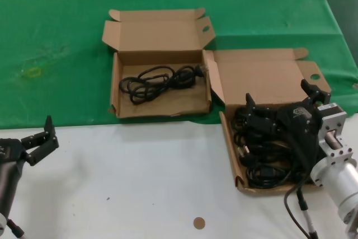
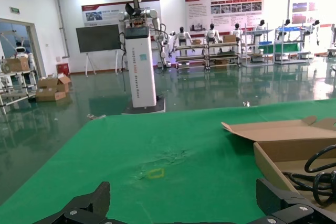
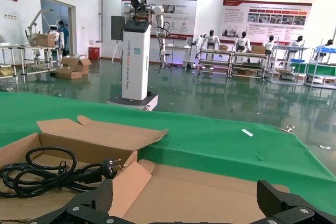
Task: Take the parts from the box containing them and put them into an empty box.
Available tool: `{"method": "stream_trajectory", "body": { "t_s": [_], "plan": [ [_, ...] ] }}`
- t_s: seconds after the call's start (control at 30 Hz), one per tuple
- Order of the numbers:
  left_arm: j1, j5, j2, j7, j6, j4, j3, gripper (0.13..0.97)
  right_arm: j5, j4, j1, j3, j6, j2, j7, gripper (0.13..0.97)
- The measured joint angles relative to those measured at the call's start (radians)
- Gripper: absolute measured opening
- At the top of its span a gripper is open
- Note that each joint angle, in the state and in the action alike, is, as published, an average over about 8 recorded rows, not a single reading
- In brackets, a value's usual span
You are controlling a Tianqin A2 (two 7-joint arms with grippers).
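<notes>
The right gripper [image 1: 282,100] hangs over the shallow brown cardboard box with the tall slanted side flap [image 1: 230,138], its black fingers spread wide and holding nothing – a stance that reads as resting, pointed nearly level forward, though I cannot tell whether the tips touch anything. Below it lies the heap of black rubber-coated power cables [image 1: 263,158], several loose coils tangled together and filling most of that box, so a pinched strand may drag its neighbours along. The second shallow brown cardboard box, its lid carrying ear flaps at both corners [image 1: 120,110], sits just beside the first on the green cloth [image 1: 56,54], lid folded back out of the way, presumably so both boxes lie within one arm's reach. It already holds one coiled black cable with a moulded plug [image 1: 162,81], lying flat on its floor – so it is not truly empty, and the transfer looks begun with most of it left. The left gripper [image 1: 40,141] waits well apart over the white table [image 1: 140,183], its fingers open too, clear of the working path.
</notes>
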Motion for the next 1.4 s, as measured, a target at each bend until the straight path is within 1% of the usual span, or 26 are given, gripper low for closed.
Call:
{"method": "stream_trajectory", "body": {
  "t_s": [1.4],
  "plan": [
    [0.000,0.000,0.000,0.000,0.000,0.000,0.000,0.966,0.000,0.000,0.000,0.000,0.000,0.000,0.000,0.966]
  ]
}}
